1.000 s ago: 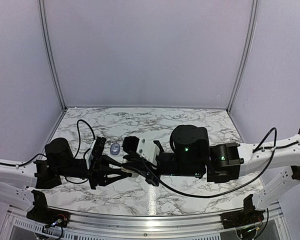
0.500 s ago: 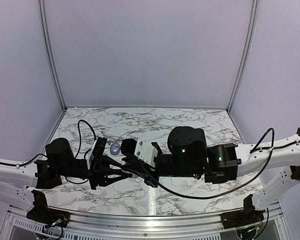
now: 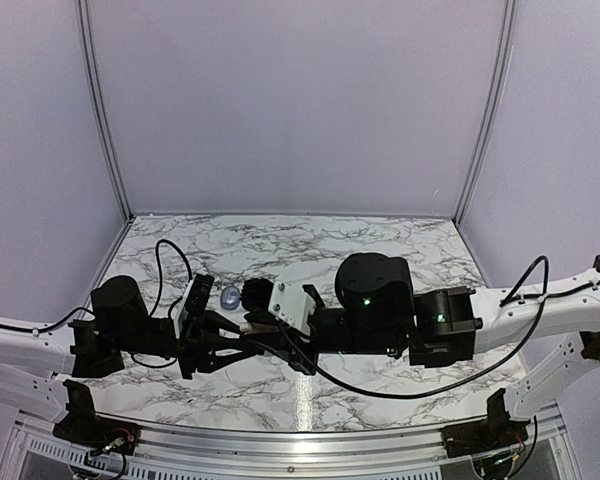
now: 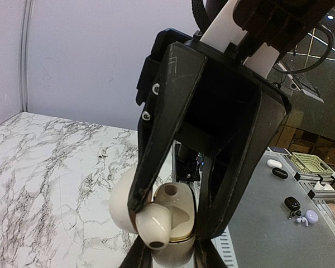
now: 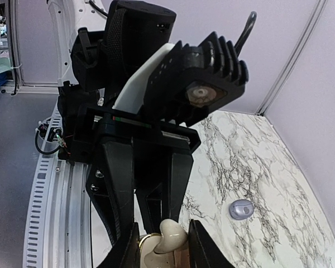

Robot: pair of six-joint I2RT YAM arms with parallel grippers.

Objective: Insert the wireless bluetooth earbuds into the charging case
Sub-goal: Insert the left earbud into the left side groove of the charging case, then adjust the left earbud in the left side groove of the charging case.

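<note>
My left gripper (image 4: 173, 260) is shut on the cream charging case (image 4: 181, 215), whose lid (image 4: 118, 205) hangs open to the left. My right gripper (image 5: 163, 233) reaches nearly level to the case from the right. A cream earbud (image 5: 171, 234) sits on the case's gold-rimmed top, between the right fingers. It touches one finger (image 4: 156, 167), and a gap shows on its other side. A second, lilac-grey charging case lies on the marble table (image 3: 400, 250), also seen just behind the two grippers (image 3: 230, 297). From above, the two grippers meet at the case (image 3: 250, 324).
Both arms cross low over the near half of the table, with black cables (image 3: 165, 260) looping above it. A metal rail (image 3: 310, 440) runs along the near edge. Grey walls close the back and both sides.
The right arm has barely moved, and the case has stayed still. The right jaws have parted slightly.
</note>
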